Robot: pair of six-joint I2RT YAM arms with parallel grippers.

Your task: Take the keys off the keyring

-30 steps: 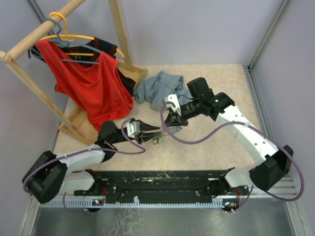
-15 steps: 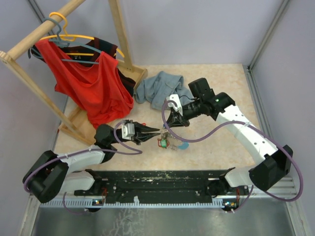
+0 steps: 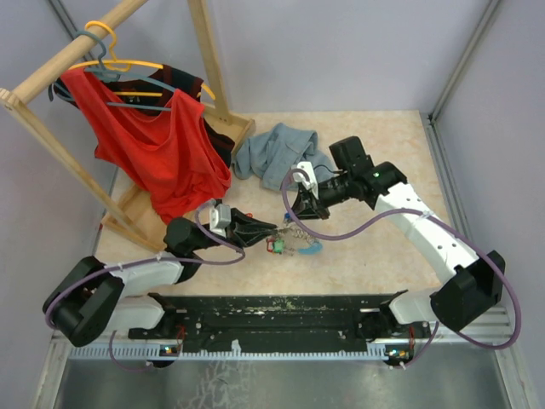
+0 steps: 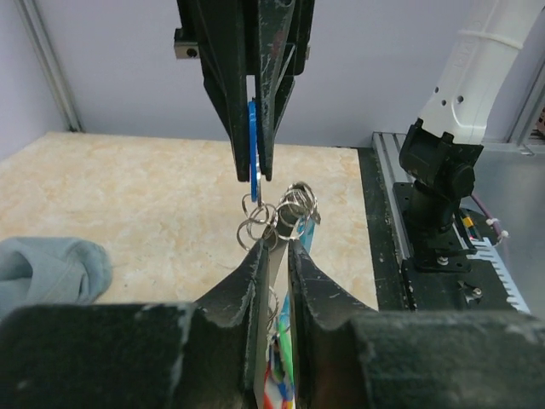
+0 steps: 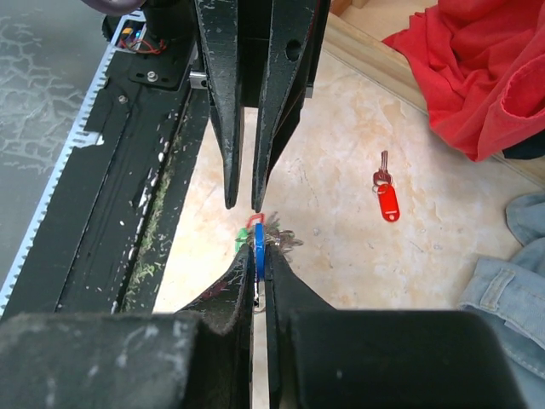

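At mid-table, the keyring point(image 4: 252, 153) is clamped by its blue tab in the right gripper point(image 5: 262, 256) as anchor; the keys point(image 3: 279, 246) are narrowly straddled by the left gripper point(image 4: 277, 245), grip unconfirmed.

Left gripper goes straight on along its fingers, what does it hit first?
The cluster of metal rings, right at the left gripper tips. Just beyond, probably the right gripper, shut on a blue tag; the depth between them is unclear.

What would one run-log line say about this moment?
right gripper: shut on blue key tag | left gripper: jaws narrow just under ring bunch, grip unclear | red key: loose on table
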